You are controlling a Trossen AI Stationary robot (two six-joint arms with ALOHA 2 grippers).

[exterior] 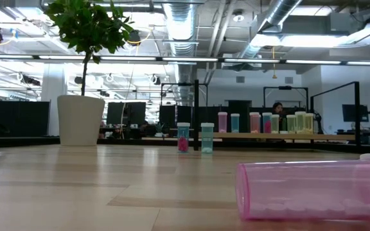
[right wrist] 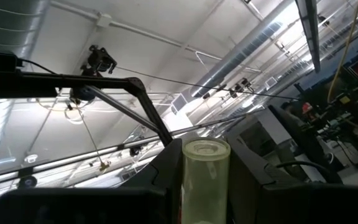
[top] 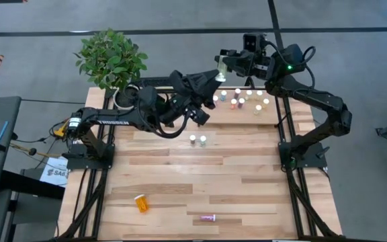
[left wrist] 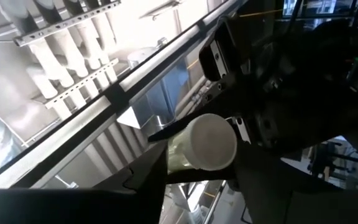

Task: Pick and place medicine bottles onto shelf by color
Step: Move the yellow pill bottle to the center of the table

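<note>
Pale yellow-green translucent medicine bottle (top: 220, 69) is held in the air above the table's far edge, at about 12 o'clock, between both grippers. Left gripper (top: 215, 78) has its jaws closing around the bottle, still open; right gripper (top: 226, 65) has its jaws closed on it. Light-wood shelf with black frame (top: 274, 114) at 1 o'clock carries a cluster of white-capped bottles (top: 242, 99). Two capped bottles (top: 197, 140) stand at table centre. Orange bottle (top: 141, 202) and pink bottle (top: 208, 218) lie on their sides near 6 o'clock.

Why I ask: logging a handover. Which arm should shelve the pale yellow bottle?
Right: the right end effector grips the pale yellow bottle, the shelf lies on its side; left end effector reaches across.
</note>
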